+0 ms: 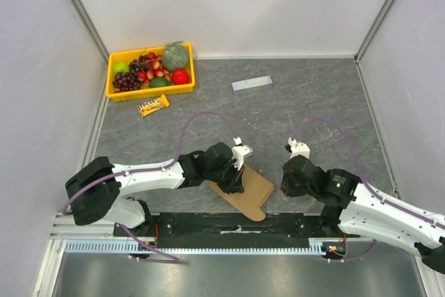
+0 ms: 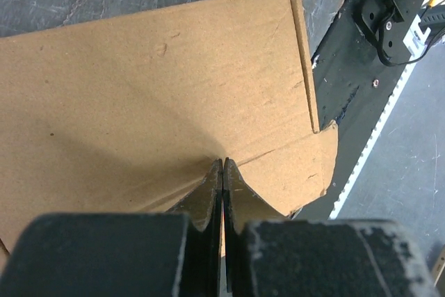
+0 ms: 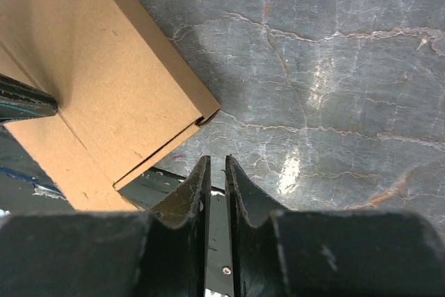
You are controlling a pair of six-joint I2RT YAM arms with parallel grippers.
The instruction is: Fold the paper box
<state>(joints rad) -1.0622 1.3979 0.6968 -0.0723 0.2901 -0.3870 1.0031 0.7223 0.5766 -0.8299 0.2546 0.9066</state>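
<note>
Pressing a crease, I think — left gripper (image 2: pixel 222 165), pinched closed, pins the paper box (image 2: pixel 139 81); right gripper (image 3: pixel 217 163), barely apart and empty, should lift its side.

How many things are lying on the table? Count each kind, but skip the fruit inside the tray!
Brown paper box: 1
Yellow tray: 1
Snack packet: 1
Grey-white strip: 1
Total: 4

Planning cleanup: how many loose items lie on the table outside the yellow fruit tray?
3: flat brown cardboard box at the near edge; small yellow snack bar beside the yellow plastic tray; grey-white strip farther back. Others may be hidden.
</note>
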